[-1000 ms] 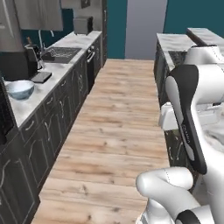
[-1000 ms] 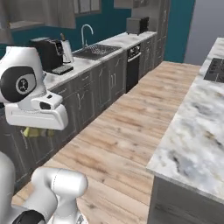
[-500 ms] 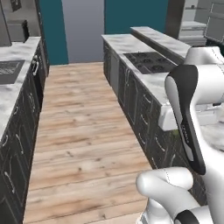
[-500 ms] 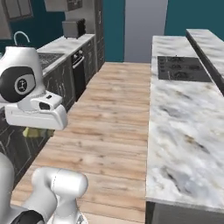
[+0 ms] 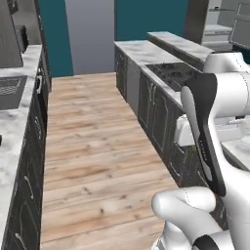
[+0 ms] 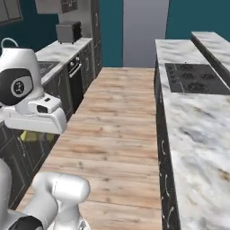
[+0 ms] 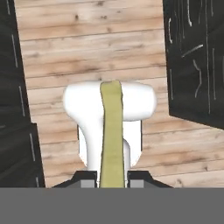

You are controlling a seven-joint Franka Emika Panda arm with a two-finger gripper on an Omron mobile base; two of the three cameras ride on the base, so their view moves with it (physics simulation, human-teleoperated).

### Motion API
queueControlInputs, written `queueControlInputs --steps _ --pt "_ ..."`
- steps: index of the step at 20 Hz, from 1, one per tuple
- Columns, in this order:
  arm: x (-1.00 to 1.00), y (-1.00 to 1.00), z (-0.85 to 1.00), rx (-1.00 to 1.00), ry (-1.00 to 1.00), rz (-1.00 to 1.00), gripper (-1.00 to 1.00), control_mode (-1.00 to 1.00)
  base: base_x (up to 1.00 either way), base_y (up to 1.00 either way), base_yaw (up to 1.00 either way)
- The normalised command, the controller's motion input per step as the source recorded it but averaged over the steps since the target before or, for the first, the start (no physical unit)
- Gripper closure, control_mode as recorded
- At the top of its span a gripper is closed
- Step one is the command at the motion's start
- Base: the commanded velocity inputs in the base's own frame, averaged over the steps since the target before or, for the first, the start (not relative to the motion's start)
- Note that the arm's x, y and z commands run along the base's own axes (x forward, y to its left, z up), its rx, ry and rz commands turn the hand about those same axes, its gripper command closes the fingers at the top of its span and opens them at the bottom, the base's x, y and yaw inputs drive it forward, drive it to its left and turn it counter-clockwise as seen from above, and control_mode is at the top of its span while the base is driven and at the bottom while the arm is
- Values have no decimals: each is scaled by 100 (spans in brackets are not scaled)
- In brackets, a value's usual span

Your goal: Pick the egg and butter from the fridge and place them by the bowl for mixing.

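Observation:
In the hand view my gripper [image 7: 112,178] is shut on the butter [image 7: 111,131], a pale yellow-green stick that reaches up from between the two dark fingertips, over wooden floor. The right base view shows the butter [image 6: 32,136] as a yellow piece hanging under the white hand, beside the dark cabinets on the left. At the top right of the left base view stands the fridge [image 5: 218,22], grey with pale shelves inside. The egg and the bowl are out of view.
A wooden floor aisle [image 5: 93,141] runs between two rows of dark cabinets. A marble island with a black cooktop [image 6: 193,78] lies on the right. The left counter [image 6: 60,51] carries a dark box-shaped appliance [image 6: 68,31]. Teal wall closes the far end.
The whole picture has swung: the base has turned, so the left counter with the bowl slid out of view and the island with the cooktop came in. The butter stays gripped.

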Motion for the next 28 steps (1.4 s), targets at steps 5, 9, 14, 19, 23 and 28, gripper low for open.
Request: queueControlInputs --steps 5,9,14,19,23,28 --pt "0 0 0 0 0 0 100 100 100 -32 27" --pt "0 0 0 0 0 0 100 100 59 -20 81" --pt "0 0 0 0 0 0 100 100 4 0 100" --pt "0 0 0 0 0 0 100 100 20 0 95" --pt "0 0 0 0 0 0 100 100 62 -13 79" --pt "0 0 0 0 0 0 100 100 97 -41 55"
